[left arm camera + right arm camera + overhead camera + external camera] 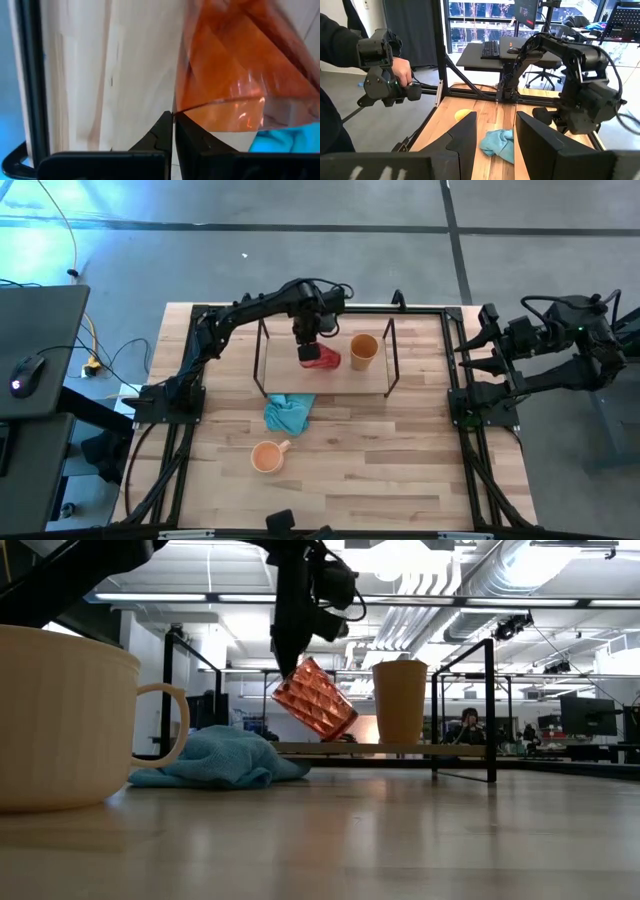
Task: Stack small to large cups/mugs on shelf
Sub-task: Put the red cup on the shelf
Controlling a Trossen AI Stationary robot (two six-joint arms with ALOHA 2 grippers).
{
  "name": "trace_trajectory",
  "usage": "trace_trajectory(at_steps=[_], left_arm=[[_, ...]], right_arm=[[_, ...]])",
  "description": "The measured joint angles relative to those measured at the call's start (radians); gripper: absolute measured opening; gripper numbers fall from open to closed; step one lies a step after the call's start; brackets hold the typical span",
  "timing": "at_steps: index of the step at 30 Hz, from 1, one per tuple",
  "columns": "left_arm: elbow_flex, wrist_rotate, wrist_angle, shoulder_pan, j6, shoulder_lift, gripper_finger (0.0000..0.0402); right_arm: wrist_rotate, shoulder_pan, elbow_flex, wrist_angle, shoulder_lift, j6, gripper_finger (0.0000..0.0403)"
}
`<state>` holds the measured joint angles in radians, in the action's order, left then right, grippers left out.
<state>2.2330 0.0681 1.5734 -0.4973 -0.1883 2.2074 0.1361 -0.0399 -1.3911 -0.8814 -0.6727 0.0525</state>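
My left gripper (308, 340) reaches over the shelf (283, 372) and is shut on the red patterned cup (315, 700), which is tilted above the shelf board (450, 749). The amber tumbler (363, 350) stands upright on its base on the board, just to the right of the cup. The light orange mug (268, 455) stands on the table near the front, large at the left of the low view (60, 715). My right gripper (495, 135) waits open at the table's right edge, holding nothing. My left gripper pinches the red cup's rim (184, 110) between its two fingertips, coming from above and pointing down. The cup hangs tilted below the fingers, mouth up toward the gripper and base (343, 730) low toward the tumbler. I cannot tell whether the base touches the board.
A teal cloth (288, 412) lies crumpled on the table just in front of the shelf. The shelf's black wire frame (490, 710) rises at its ends. A person's hand (402, 72) holds a dark device beyond the table's front edge.
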Motion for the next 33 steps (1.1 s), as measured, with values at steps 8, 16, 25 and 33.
trace_trajectory(at_steps=[8, 16, 25, 33], left_arm=[[0.064, -0.028, -0.002, 0.0, 0.013, -0.001, 0.0], [0.064, -0.067, -0.002, 0.0, 0.046, -0.001, 0.0], [0.064, -0.097, -0.002, 0.0, 0.084, -0.001, 0.0], [0.064, -0.11, -0.002, 0.0, 0.111, -0.003, 0.0]], right_arm=[[0.0, 0.0, 0.0, -0.002, 0.0, 0.0, 0.013], [0.0, 0.0, 0.0, -0.002, 0.0, -0.026, 0.013], [0.001, 0.0, 0.0, -0.013, 0.0, -0.053, 0.013], [0.001, 0.0, 0.0, -0.021, 0.0, -0.055, 0.013]])
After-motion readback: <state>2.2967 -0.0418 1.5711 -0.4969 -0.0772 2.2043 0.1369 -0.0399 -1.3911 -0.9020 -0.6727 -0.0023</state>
